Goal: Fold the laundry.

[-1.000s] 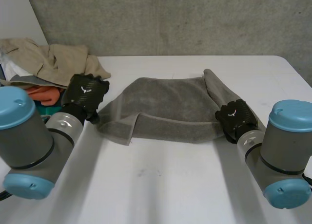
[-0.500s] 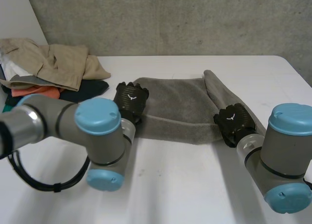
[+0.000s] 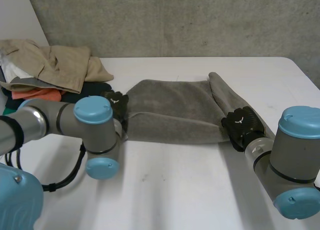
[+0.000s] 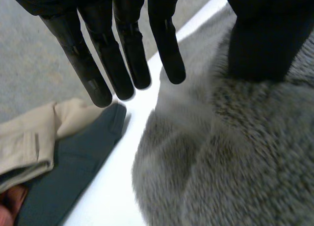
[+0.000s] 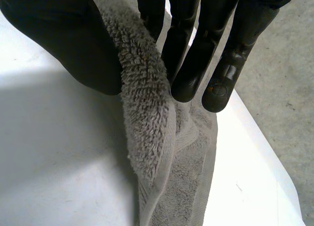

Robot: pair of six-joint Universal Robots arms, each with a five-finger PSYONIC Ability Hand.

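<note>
Pinching the grey towel, your right hand grips its end. Your left hand, half hidden by its arm, has straight fingers.

A white desk fills the lower and middle frame. Behind it, across the top, stands a grey concrete wall, with a white panel at upper left.

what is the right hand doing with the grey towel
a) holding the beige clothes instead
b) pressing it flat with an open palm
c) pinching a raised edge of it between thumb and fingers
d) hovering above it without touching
c: in the right wrist view, the right hand has a raised edge of the grey towel caught between its thumb and its fingers.
</note>
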